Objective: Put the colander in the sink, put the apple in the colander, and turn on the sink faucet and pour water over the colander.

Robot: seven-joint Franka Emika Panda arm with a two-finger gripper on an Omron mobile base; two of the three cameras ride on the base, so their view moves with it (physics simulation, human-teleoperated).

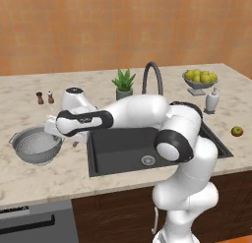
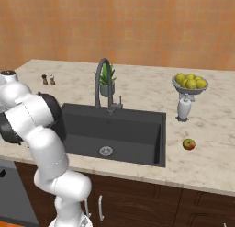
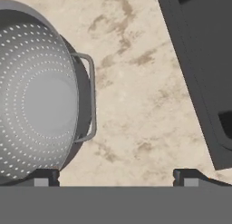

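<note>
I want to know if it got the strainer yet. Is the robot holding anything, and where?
Nothing is held. The tool is open above the counter, beside the colander and its side handle, touching neither.

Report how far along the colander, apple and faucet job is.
Nothing looks done yet. The colander sits empty on the counter left of the sink. In hand: the open gripper hovers above the counter beside the colander's handle, holding nothing. Left: colander into the sink, the apple from the counter into it, then the sink faucet on.
</note>
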